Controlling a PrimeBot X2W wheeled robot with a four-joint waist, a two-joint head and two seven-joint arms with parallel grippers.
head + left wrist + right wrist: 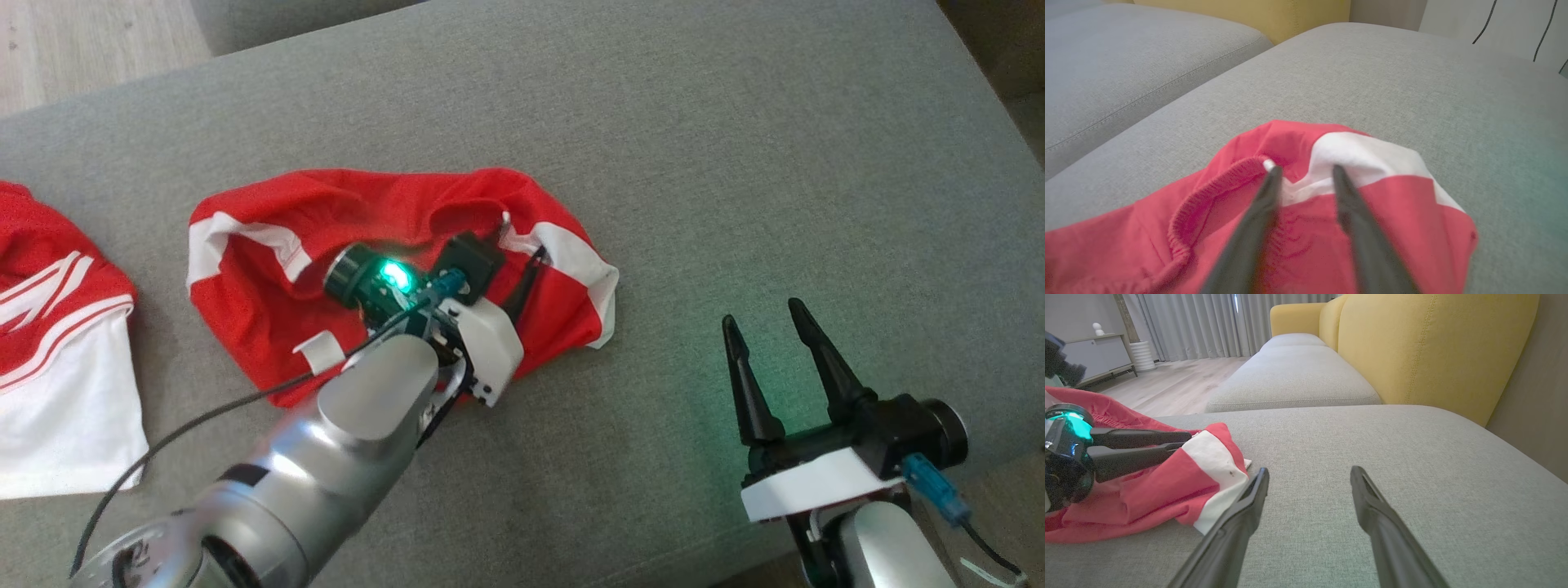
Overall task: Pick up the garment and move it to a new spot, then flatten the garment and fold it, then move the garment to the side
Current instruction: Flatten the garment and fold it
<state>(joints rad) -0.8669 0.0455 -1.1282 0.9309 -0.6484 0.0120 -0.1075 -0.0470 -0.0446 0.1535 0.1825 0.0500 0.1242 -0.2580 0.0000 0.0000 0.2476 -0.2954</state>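
The red-and-white garment [269, 302] lies crumpled on the grey sofa cushion [735, 163], with the left claw [1304, 171] spread, tips straddling a fold by its waistband. The right claw [760, 311] hangs spread just beside it. Looks like the pickup step: pinch firmly, then lift.

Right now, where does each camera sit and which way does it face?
Head view: from the robot's head, down onto the grey fabric sofa cushion and crumpled red-and-white garment; shows the left gripper at the garment, right gripper over cushion.
Left wrist view: on the left wrist, along its two dark fingers to the garment's waistband.
Right wrist view: low over the cushion, facing the yellow sofa back; own fingers spread.
Shared: head and right wrist views both show the left gripper.
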